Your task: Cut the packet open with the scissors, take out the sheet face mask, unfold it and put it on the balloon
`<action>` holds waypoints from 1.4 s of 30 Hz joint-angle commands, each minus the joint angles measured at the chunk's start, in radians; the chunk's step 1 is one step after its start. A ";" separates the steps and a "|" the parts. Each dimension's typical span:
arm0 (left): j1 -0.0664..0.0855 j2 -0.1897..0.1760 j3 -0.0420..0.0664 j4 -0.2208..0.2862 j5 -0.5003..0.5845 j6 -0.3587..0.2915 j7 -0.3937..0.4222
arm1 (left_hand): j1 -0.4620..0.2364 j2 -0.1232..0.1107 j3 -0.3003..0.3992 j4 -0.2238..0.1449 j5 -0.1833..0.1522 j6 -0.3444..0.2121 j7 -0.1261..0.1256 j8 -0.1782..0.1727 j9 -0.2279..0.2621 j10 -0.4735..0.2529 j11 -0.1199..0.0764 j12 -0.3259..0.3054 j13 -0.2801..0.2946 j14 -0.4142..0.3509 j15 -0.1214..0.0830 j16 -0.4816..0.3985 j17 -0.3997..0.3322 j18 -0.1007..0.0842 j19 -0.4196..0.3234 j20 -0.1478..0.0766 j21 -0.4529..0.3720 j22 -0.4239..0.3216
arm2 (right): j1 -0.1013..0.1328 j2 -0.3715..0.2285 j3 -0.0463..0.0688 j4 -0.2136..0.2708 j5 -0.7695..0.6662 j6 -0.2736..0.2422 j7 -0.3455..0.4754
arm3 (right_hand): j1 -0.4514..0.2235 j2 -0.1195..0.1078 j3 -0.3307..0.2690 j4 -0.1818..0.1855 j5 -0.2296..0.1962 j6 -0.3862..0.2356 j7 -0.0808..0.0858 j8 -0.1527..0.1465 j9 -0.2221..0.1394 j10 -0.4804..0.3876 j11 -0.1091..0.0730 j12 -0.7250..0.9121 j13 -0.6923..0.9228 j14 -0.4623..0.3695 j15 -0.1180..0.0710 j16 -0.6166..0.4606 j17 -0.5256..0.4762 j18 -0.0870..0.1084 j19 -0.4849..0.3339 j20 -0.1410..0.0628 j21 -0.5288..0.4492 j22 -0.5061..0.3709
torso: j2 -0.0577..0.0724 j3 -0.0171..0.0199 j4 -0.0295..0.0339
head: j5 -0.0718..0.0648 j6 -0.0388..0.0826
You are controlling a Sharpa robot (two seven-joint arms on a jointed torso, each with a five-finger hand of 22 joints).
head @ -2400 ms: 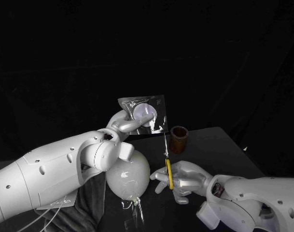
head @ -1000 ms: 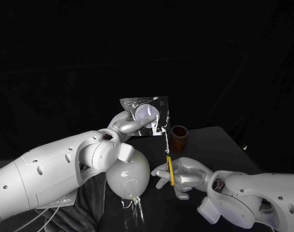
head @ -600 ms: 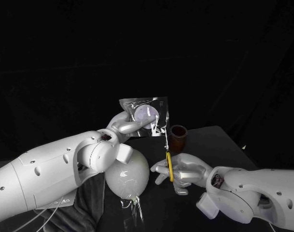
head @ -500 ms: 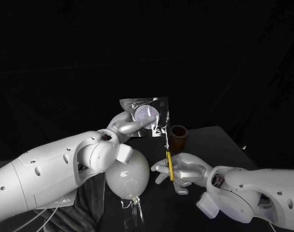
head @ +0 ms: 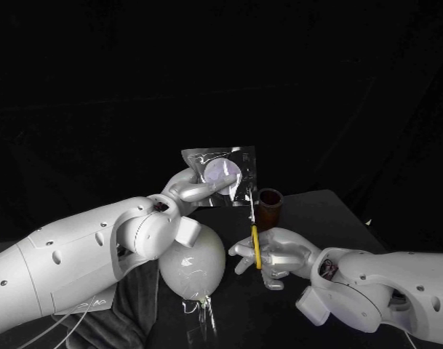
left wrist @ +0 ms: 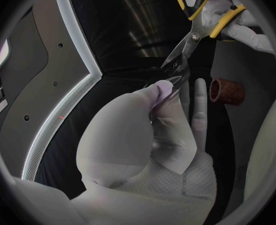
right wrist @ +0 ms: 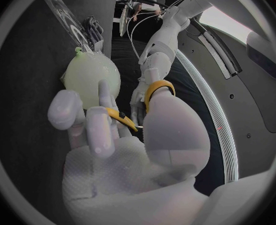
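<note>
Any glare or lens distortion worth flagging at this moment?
Head view: mostly dark, with bright reflections on the packet in the left hand. Left wrist view: fisheye bends straight edges; the packet glints near the scissors. Right wrist view: soft sheen on the balloon.

We are seeing head view dim, black surroundings swallowing detail. Left arm [head: 64,262] is catching most light. Glare is glinting on packet [head: 225,174] and balloon [head: 193,265]. In wrist views fisheye is bending straight edges, rims darkening.
</note>
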 commanded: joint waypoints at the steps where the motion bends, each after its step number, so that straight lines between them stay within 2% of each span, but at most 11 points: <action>1: 0.000 0.001 0.001 0.005 -0.003 0.034 0.002 | 0.003 0.011 0.005 0.002 0.003 0.004 -0.001 0.004 0.072 0.001 -0.008 0.005 0.001 -0.003 -0.001 0.005 0.002 0.014 -0.009 -0.002 0.004 0.001 | 0.003 0.001 0.002 0.000 0.008 0.002 0.025 | 0.004 0.017 0.008 0.000 -0.003 0.001 0.014 0.009 0.002 0.019 -0.004 0.007 -0.001 0.004 0.008 0.008 0.007 0.006 0.004 0.004 0.008 0.063 | 0.000 0.0003 -0.0001 | -0.002 -0.001; 2: -0.001 0.001 0.001 0.005 -0.003 0.034 0.002 | 0.002 0.011 0.005 0.002 0.003 0.004 -0.001 0.004 0.072 0.001 -0.008 0.005 0.001 -0.003 -0.001 0.005 0.002 0.014 -0.009 -0.002 0.004 0.001 | 0.003 0.000 0.002 0.000 0.011 -0.002 0.028 | 0.021 0.062 0.023 -0.004 -0.003 0.063 0.015 0.041 0.014 0.059 -0.007 0.025 0.006 0.013 0.005 0.018 0.026 0.001 0.019 0.002 0.034 0.074 | 0.000 0.0006 -0.0001 | -0.002 -0.001; 3: -0.001 0.001 0.001 0.005 -0.003 0.034 0.002 | 0.002 0.011 0.005 0.002 0.003 0.004 -0.001 0.004 0.072 0.001 -0.008 0.005 0.001 -0.003 -0.001 0.005 0.002 0.014 -0.009 -0.002 0.004 0.001 | 0.003 0.000 0.002 0.000 0.016 -0.008 0.032 | 0.032 0.081 0.021 -0.006 -0.004 0.101 0.006 0.060 0.020 0.084 -0.014 0.036 0.012 0.017 0.000 0.022 0.035 -0.001 0.028 0.000 0.049 0.081 | 0.000 0.0006 0.0002 | -0.002 -0.001; 6: -0.001 0.001 0.001 0.005 -0.003 0.032 0.003 | 0.002 0.011 0.005 0.002 0.003 0.004 -0.001 0.004 0.072 0.001 -0.008 0.005 0.001 -0.003 -0.001 0.005 0.002 0.014 -0.009 -0.002 0.004 0.001 | 0.003 0.000 0.002 -0.001 0.024 -0.020 0.041 | 0.046 0.101 0.015 -0.007 -0.004 0.138 -0.008 0.081 0.027 0.111 -0.025 0.048 0.021 0.023 -0.011 0.028 0.046 -0.004 0.038 -0.008 0.065 0.088 | 0.000 0.0006 0.0003 | -0.003 -0.001; 9: -0.001 0.000 0.001 0.004 -0.003 0.030 0.003 | 0.002 0.011 0.005 0.002 0.003 0.004 -0.001 0.004 0.073 0.001 -0.008 0.005 0.002 -0.003 -0.001 0.006 0.002 0.014 -0.009 -0.002 0.004 0.002 | 0.004 0.000 0.002 -0.001 0.029 -0.031 0.051 | 0.081 0.146 0.001 -0.009 -0.004 0.224 -0.048 0.131 0.048 0.198 -0.064 0.094 0.056 0.038 -0.042 0.039 0.073 -0.012 0.063 -0.036 0.109 0.107 | 0.000 0.0005 0.0005 | -0.004 -0.001; 19: -0.001 -0.001 0.001 0.002 -0.004 0.025 0.003 | 0.002 0.011 0.005 0.002 0.003 0.004 -0.001 0.004 0.073 0.001 -0.008 0.005 0.002 -0.003 -0.001 0.006 0.002 0.014 -0.009 -0.002 0.004 0.002 | 0.004 -0.001 0.002 0.002 0.034 -0.048 0.066 | 0.117 0.209 -0.077 -0.009 -0.005 0.306 -0.096 0.193 0.099 0.286 -0.116 0.193 0.173 0.053 -0.084 0.049 0.104 -0.024 0.096 -0.080 0.166 0.134 | 0.000 0.0006 0.0005 | -0.006 -0.002; 22: -0.001 -0.001 0.001 0.003 -0.004 0.024 0.003 | 0.002 0.011 0.005 0.002 0.003 0.004 -0.001 0.004 0.073 0.001 -0.008 0.005 0.002 -0.003 -0.001 0.006 0.002 0.014 -0.009 -0.002 0.004 0.002 | 0.004 -0.001 0.002 0.002 0.034 -0.050 0.068 | 0.126 0.220 -0.098 -0.008 -0.004 0.303 -0.100 0.197 0.110 0.275 -0.113 0.206 0.201 0.054 -0.088 0.050 0.108 -0.026 0.098 -0.082 0.170 0.137 | 0.000 0.0004 0.0004 | -0.008 -0.001; 25: -0.001 -0.001 0.001 0.003 -0.004 0.023 0.003 | 0.002 0.011 0.005 0.002 0.003 0.004 -0.001 0.004 0.073 0.001 -0.008 0.005 0.002 -0.003 -0.001 0.006 0.002 0.014 -0.009 -0.002 0.004 0.002 | 0.004 -0.001 0.002 0.002 0.033 -0.049 0.068 | 0.134 0.222 -0.119 -0.009 -0.004 0.295 -0.097 0.195 0.117 0.258 -0.112 0.209 0.219 0.054 -0.086 0.049 0.107 -0.026 0.097 -0.082 0.169 0.137 | 0.000 0.0006 0.0004 | -0.007 -0.001; 29: -0.001 -0.001 0.000 0.002 -0.004 0.022 0.003 | 0.002 0.011 0.005 0.002 0.003 0.004 -0.001 0.004 0.073 0.001 -0.008 0.005 0.002 -0.003 -0.001 0.006 0.002 0.014 -0.009 -0.002 0.004 0.002 | 0.004 0.000 0.002 0.001 0.032 -0.047 0.065 | 0.145 0.213 -0.160 -0.010 -0.002 0.219 -0.063 0.151 0.111 0.156 -0.080 0.155 0.213 0.050 -0.063 0.043 0.096 -0.024 0.084 -0.069 0.145 0.130 | -0.001 0.0009 0.0004 | -0.006 0.001; 34: -0.001 -0.001 0.000 0.003 -0.004 0.022 0.004 | 0.002 0.011 0.005 0.002 0.003 0.004 -0.001 0.004 0.073 0.001 -0.008 0.005 0.002 -0.003 -0.001 0.006 0.002 0.014 -0.009 -0.002 0.004 0.002 | 0.004 0.001 0.002 -0.001 0.031 -0.050 0.060 | 0.158 0.214 -0.215 -0.010 -0.005 0.127 -0.007 0.089 0.094 0.003 -0.023 0.049 0.156 0.036 -0.013 0.032 0.067 -0.018 0.056 -0.032 0.095 0.116 | 0.000 0.0006 0.0001 | -0.006 0.002; 42: -0.001 -0.001 0.000 0.003 -0.008 0.018 0.004 | 0.002 0.011 0.005 0.001 0.003 0.004 -0.002 0.004 0.073 0.001 -0.009 0.006 0.002 -0.003 -0.002 0.007 0.002 0.014 -0.010 -0.002 0.005 0.002 | 0.004 0.002 0.002 0.001 0.031 -0.060 0.062 | 0.160 0.205 -0.233 -0.008 -0.004 0.083 0.023 0.050 0.083 -0.061 0.008 -0.003 0.096 0.021 0.015 0.024 0.041 -0.008 0.029 -0.002 0.051 0.102 | 0.000 0.0007 0.0001 | -0.008 0.002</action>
